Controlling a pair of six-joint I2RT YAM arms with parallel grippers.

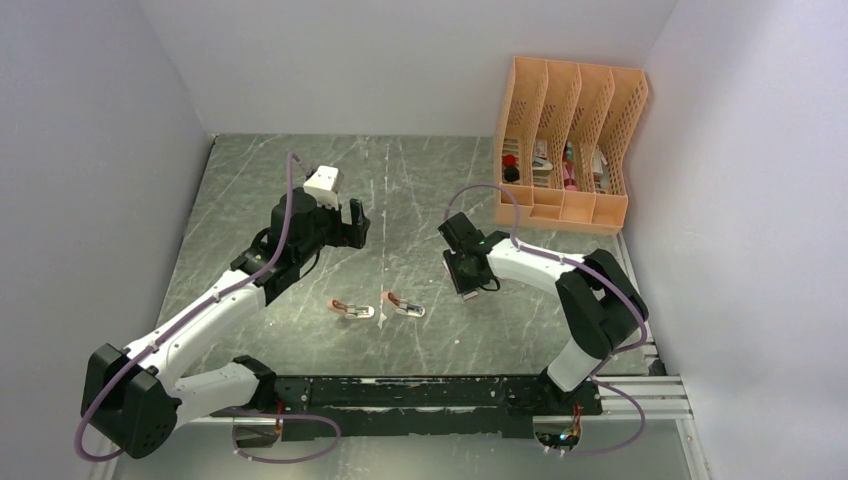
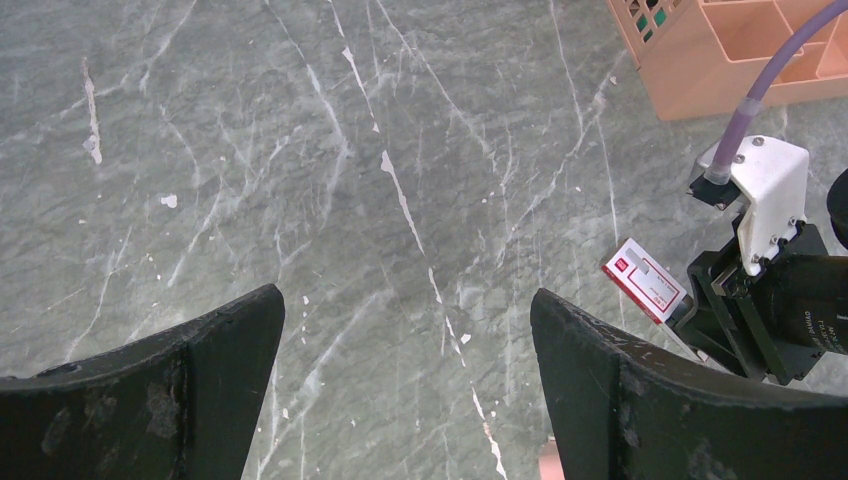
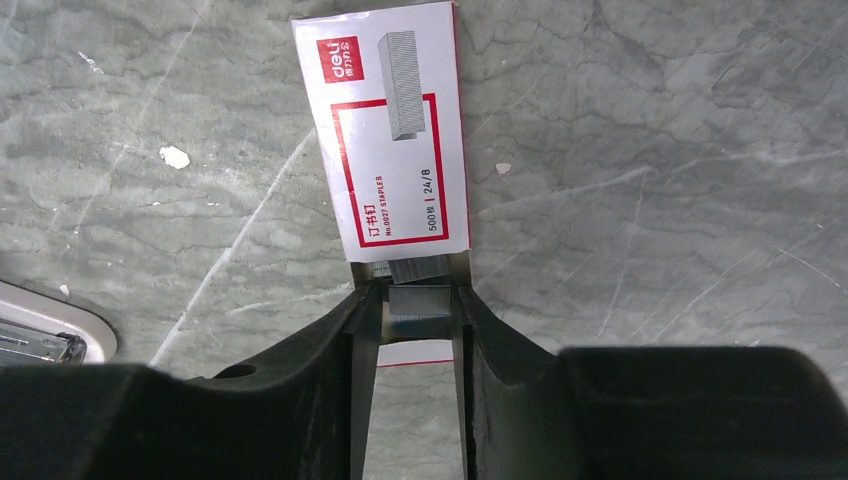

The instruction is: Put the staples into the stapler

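Observation:
The staples are in a red-and-white box (image 3: 395,140) with its grey inner tray (image 3: 418,300) slid out at the near end, silvery strips showing in it. My right gripper (image 3: 415,295) is shut on that tray end, and the box sticks out ahead of the fingers. From the left wrist view the box (image 2: 645,280) shows at the right, in the right gripper. Two salmon-pink mini staplers (image 1: 352,310) (image 1: 403,305) lie on the table, left of and nearer than the right gripper (image 1: 468,285). My left gripper (image 1: 355,222) (image 2: 405,330) hangs open and empty over bare marble.
An orange file organiser (image 1: 565,140) (image 2: 720,60) with small items in it stands at the back right corner. White walls close the table on the left, back and right. A pale stapler edge (image 3: 40,335) shows at the lower left of the right wrist view.

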